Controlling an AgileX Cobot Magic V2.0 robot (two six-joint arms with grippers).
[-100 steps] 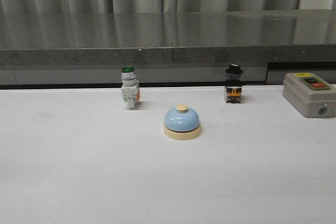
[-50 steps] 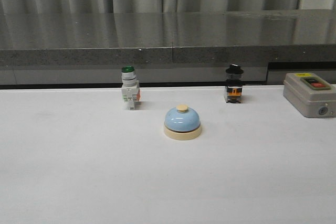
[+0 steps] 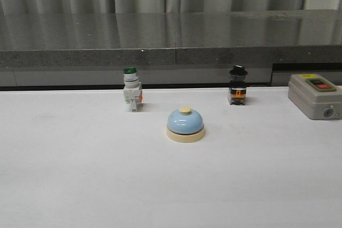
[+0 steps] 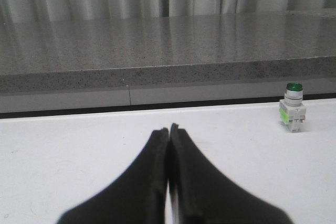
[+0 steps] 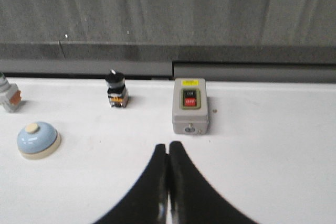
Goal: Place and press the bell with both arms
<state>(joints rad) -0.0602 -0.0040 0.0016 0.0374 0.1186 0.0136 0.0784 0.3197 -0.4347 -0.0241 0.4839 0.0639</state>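
You see the bell (image 3: 185,125) standing upright on the white desk (image 3: 80,174), mid-desk, well apart from both claws. Your right claw (image 5: 168,153) is pinched closed and empty, the bell off toward its left; your left claw (image 4: 169,135) is likewise closed, holding nothing.

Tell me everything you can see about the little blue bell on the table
The small call bell has a glossy pale-blue dome, a cream round base and a cream button on top. It sits upright near the middle of the white table, in front of and between the green-capped white switch and the black-knobbed switch. Nothing touches it; no gripper is near.
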